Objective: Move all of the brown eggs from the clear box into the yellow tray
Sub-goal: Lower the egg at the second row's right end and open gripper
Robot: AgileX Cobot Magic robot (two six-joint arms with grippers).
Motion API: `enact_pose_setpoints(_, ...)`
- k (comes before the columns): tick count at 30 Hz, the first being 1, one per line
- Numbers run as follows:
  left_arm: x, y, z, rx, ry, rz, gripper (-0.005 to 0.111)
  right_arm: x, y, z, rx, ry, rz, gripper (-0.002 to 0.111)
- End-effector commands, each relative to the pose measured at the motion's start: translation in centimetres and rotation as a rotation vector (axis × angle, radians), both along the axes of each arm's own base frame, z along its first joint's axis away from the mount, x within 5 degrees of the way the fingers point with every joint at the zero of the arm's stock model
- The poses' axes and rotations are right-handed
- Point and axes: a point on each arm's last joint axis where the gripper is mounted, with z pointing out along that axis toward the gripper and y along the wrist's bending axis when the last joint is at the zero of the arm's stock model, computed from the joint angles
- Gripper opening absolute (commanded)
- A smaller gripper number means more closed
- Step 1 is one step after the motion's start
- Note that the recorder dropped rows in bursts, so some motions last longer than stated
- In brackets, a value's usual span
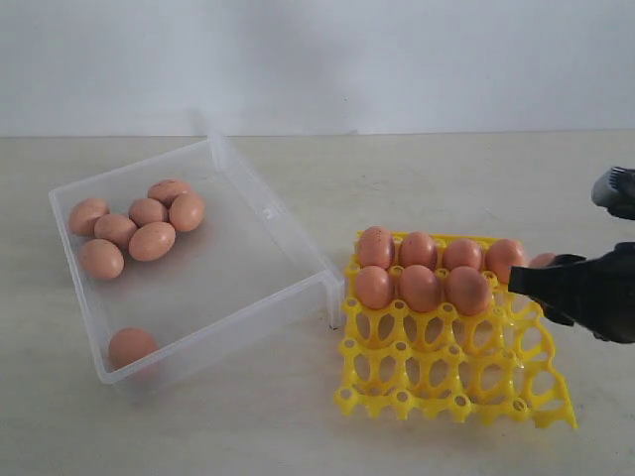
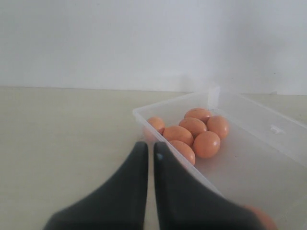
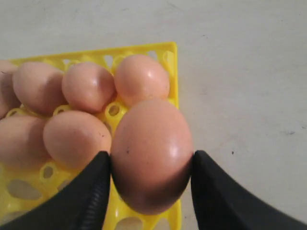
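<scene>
The clear box (image 1: 273,213) on the left holds several brown eggs (image 1: 152,241) bunched at its back and one lone egg (image 1: 132,347) in a front corner. The yellow tray (image 1: 446,392) on the right has eggs filling its back row and three in the second row (image 1: 420,288). My right gripper (image 3: 151,165) is shut on a brown egg (image 3: 151,153), held just above the tray's right edge (image 3: 169,52) beside the second row; it also peeks out as the held egg (image 1: 543,260). My left gripper (image 2: 149,146) is shut and empty, outside the clear box (image 2: 268,129) near its wall and eggs (image 2: 206,144).
The tray's two front rows (image 1: 437,362) are open cells. Bare table (image 1: 198,426) lies in front of the box and tray. A plain white wall (image 1: 317,59) stands behind the table.
</scene>
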Motion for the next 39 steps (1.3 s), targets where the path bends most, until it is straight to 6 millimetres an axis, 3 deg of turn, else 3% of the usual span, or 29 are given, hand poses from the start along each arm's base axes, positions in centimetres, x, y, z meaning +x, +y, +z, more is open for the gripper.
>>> enact_pose_setpoints(1,0.0,0.0,0.0,0.000,-0.005,0.002,0.004,2.4,0.3,0.3,-0.059,0.001,0.066,0.000)
enact_pose_setpoints(10,0.0,0.0,0.0,0.000,-0.005,0.002,0.004,5.1,0.7,-0.9,-0.106,0.063,0.124,0.000)
enact_pose_setpoints(22,0.0,0.0,0.0,0.000,-0.005,0.002,0.004,5.2,0.7,-1.8,-0.109,0.092,0.125,0.001)
enact_pose_setpoints(24,0.0,0.0,0.0,0.000,-0.005,0.002,0.004,5.2,0.7,-1.8,-0.109,0.090,0.125,0.010)
enact_pose_setpoints(27,0.0,0.0,0.0,0.000,-0.005,0.002,0.004,5.2,0.7,-1.8,-0.109,0.090,0.125,0.047)
enact_pose_setpoints(28,0.0,0.0,0.0,0.000,-0.005,0.002,0.004,5.2,0.7,-1.8,-0.109,0.088,0.124,0.051)
enact_pose_setpoints(34,0.0,0.0,-0.1,0.000,-0.002,0.002,0.004,5.2,0.7,-1.5,-0.105,0.077,0.121,0.053)
enact_pose_setpoints(36,0.0,0.0,-0.1,0.000,-0.002,0.002,0.004,5.1,0.7,-0.5,-0.103,0.042,0.120,0.053)
enact_pose_setpoints(39,0.0,0.0,-0.1,0.000,-0.002,0.002,0.004,4.4,0.6,2.6,-0.096,-0.077,0.114,0.053)
